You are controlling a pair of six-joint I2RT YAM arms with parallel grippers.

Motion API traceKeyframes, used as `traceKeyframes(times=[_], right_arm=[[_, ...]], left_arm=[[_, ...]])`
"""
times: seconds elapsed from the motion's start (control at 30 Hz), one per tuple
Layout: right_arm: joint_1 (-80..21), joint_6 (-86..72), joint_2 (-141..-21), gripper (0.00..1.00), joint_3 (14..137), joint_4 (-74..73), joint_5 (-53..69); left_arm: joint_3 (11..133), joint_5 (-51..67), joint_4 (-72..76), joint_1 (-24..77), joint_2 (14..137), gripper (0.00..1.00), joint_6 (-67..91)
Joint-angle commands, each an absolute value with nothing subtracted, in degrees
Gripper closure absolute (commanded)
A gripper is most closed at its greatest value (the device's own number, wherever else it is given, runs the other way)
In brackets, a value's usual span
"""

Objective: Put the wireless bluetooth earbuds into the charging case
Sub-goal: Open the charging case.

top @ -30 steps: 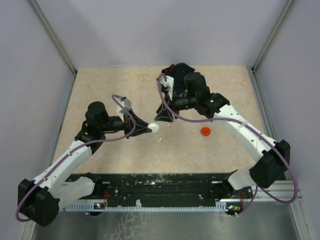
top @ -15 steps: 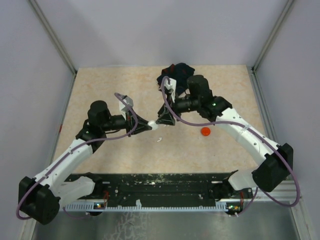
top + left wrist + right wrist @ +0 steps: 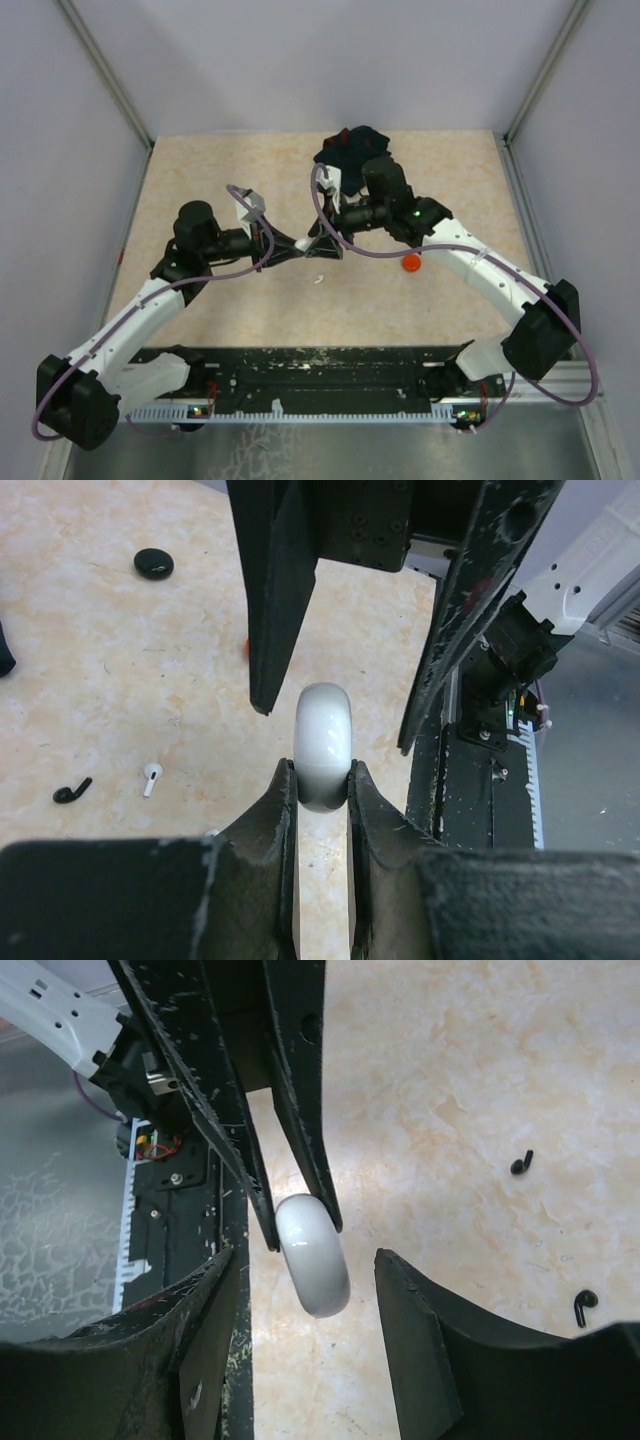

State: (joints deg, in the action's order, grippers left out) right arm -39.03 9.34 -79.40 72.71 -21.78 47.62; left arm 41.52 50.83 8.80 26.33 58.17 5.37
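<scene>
Over the marbled table, my left gripper pinches the white charging case on edge; my right gripper, spread wide, straddles it. Closing squarely and gently should avoid twisting it loose. A white earbud and black earbuds lie loose below.

Case: glossy white. Tabletop: beige marble pattern, orange veining. Loose on it: white earbud, black earbud. Round puck: black. Disc: orange-red. Cloth: dark navy. Arms: white shells, black joints. Front rail: black, pale flecks.
</scene>
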Motion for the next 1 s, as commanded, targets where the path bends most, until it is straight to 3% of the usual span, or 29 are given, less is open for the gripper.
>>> traceKeyframes(times=[0.0,0.23,0.97], right_arm=[[-39.5,9.7,-79.8,0.44,72.1,-18.7,45.7],[-38.8,10.6,-79.0,0.45,72.2,-19.9,41.5],[-35.8,7.1,-77.8,0.47,74.1,-21.0,44.2]], left_arm=[[42.0,52.8,11.3,26.3,56.9,0.99,5.8],[42.0,55.4,11.4,26.3,57.3,0.99,5.5],[45.0,59.1,1.1,26.5,57.7,1.0,-5.8]])
